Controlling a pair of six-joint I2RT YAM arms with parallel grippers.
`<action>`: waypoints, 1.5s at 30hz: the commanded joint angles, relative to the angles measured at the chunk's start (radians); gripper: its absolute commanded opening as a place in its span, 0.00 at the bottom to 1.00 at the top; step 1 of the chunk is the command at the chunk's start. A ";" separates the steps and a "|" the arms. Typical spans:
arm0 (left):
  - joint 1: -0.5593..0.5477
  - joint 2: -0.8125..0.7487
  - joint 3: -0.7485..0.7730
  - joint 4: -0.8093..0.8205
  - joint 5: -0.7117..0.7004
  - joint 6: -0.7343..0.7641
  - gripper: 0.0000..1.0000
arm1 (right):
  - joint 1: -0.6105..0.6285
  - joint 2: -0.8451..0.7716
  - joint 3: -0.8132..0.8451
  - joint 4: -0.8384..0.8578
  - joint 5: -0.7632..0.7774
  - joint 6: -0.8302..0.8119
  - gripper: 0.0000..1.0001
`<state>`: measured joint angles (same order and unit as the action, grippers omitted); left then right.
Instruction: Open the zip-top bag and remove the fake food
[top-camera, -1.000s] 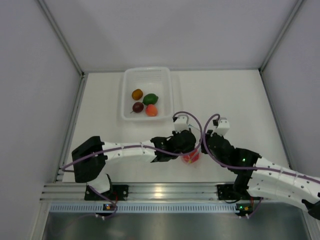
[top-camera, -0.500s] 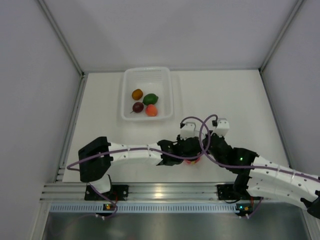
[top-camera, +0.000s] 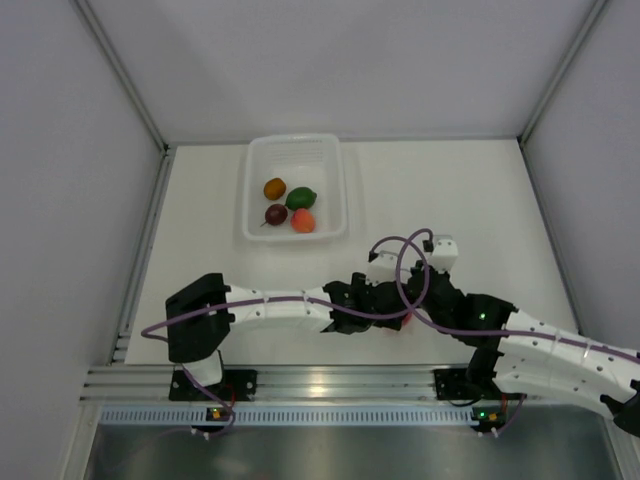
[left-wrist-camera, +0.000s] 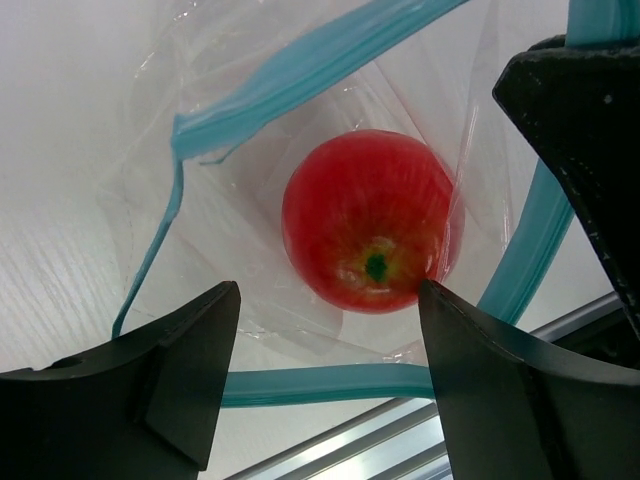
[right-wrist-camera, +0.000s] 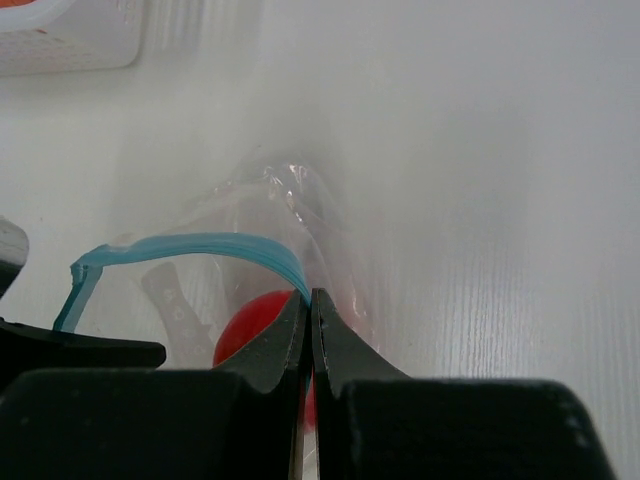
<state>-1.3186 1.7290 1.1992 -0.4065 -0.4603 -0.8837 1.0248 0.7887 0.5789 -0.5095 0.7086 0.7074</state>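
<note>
Red fruit (left-wrist-camera: 368, 222): 1 | tub fruits (top-camera: 301, 197): 4 | left fingers (left-wrist-camera: 170, 380) apart | right fingers (right-wrist-camera: 270, 350) pinching bag (right-wrist-camera: 285, 195)

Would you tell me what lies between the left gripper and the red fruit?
The teal zip strip of the bag crosses that gap, seen in the left wrist view.

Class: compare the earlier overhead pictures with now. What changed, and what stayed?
The left tool slid right, toward the right tool, and now covers most of the red fruit in the bag; its jaws stand open, holding nothing. The right tool, shut on the bag, the tub and its four fruits stayed put.
</note>
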 joint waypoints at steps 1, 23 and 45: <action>-0.008 0.026 0.034 -0.022 0.009 -0.003 0.79 | -0.005 0.006 0.047 0.009 -0.007 -0.014 0.00; -0.010 0.000 -0.033 0.383 0.097 0.207 0.79 | -0.202 -0.009 -0.008 0.046 -0.359 -0.138 0.00; -0.011 0.124 0.138 0.428 0.319 0.347 0.85 | -0.292 -0.060 -0.036 0.028 -0.429 -0.178 0.00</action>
<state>-1.2743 1.8332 1.2369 -0.1623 -0.3080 -0.6403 0.7464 0.6903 0.5671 -0.5961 0.3786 0.5339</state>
